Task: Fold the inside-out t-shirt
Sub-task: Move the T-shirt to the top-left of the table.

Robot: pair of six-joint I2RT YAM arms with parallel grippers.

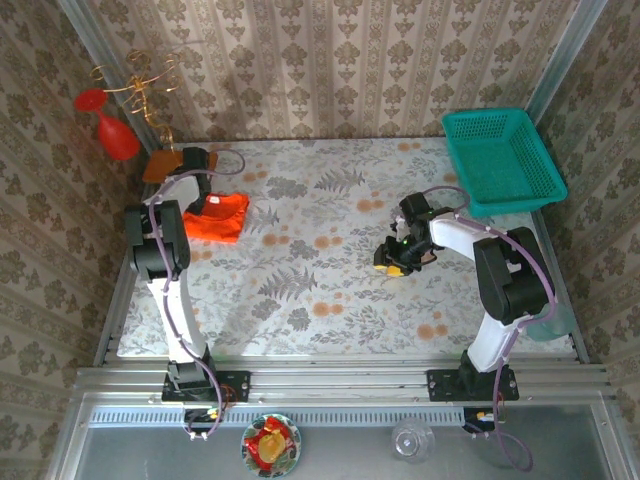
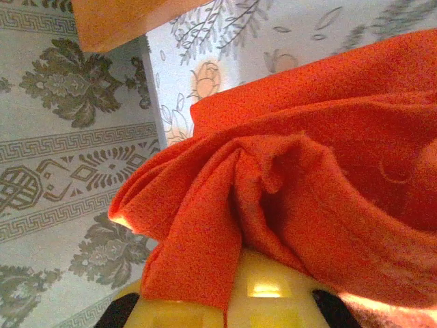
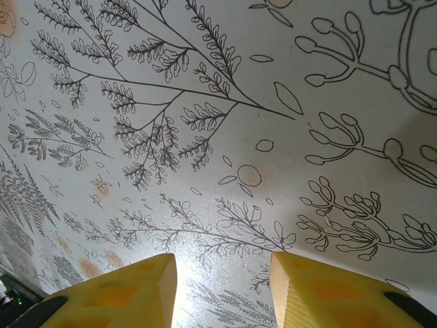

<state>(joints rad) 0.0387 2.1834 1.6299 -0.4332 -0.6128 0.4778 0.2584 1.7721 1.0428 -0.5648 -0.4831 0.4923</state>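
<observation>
Closest in, the left gripper (image 2: 263,290) is sitting with its jaws closed on a gathered fold of the inside-out t-shirt (image 2: 307,178). The soft orange-red cloth is bunching into deep creases that are running down toward the smooth yellow plastic of the gripper and draping over it. Its weave is looking fine and slightly grainy, and a thin line of stitching is showing on the right. From above, the shirt is lying as a compact, roughly rectangular bundle at the far left of the table (image 1: 330,290), close to the left edge. The left arm's dark wrist is reaching over its far edge.

Just beyond the shirt, a flat orange wooden board (image 1: 160,165) is resting at the table's far left corner, against the patterned wall. A red vase-shaped ornament (image 1: 118,138) is standing beside a curly gold wire stand.

Over on the other side, the right gripper (image 3: 222,287) is holding its jaws apart with nothing between them. Its blocky yellow fingers (image 3: 130,287) are pointing down at the table's glossy cover, printed with grey ferns, outlined buds and faded orange blossoms. It is hovering right of the table's middle, well apart from the shirt.

At the far right corner, a teal plastic mesh basket (image 1: 503,160), rectangular with sloping sides, is sitting tilted against the wall.
</observation>
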